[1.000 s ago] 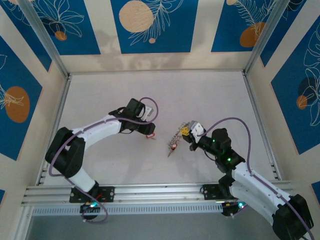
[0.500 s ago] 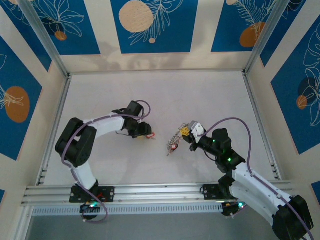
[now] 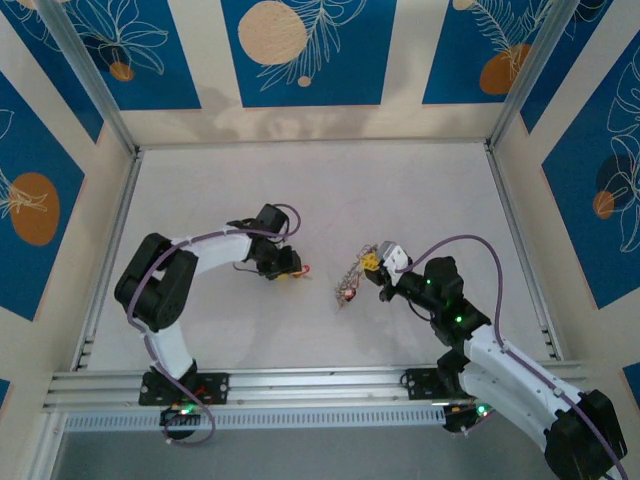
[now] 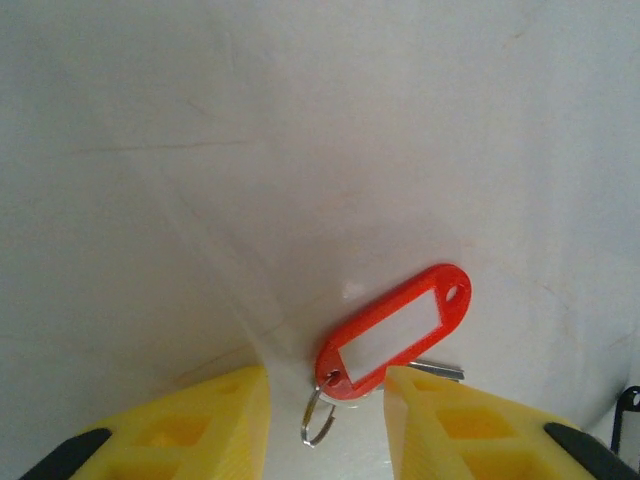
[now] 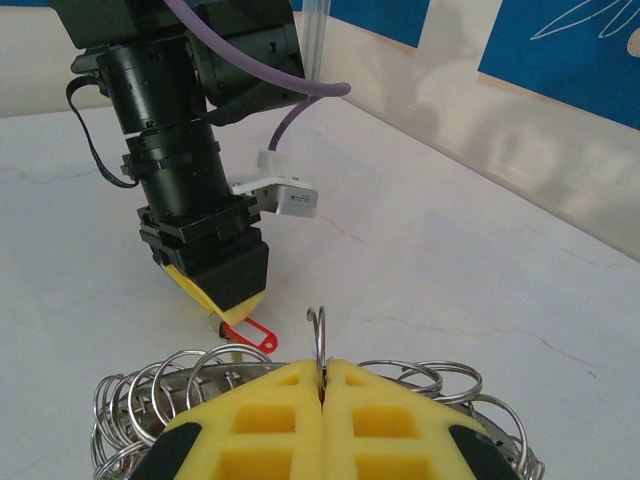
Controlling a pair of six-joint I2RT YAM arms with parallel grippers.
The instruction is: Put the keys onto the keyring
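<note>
Left wrist view: we see the left gripper (image 4: 325, 400) narrowly parted, astride the red key (image 4: 395, 328) with its plain white insert; open counter (image 4: 300, 130) lies beyond. Right wrist view: the right gripper (image 5: 322, 385) pinches the keyring (image 5: 316, 335) upright. From above, the key lies left of the keyring, mid-counter, walls well apart
</note>
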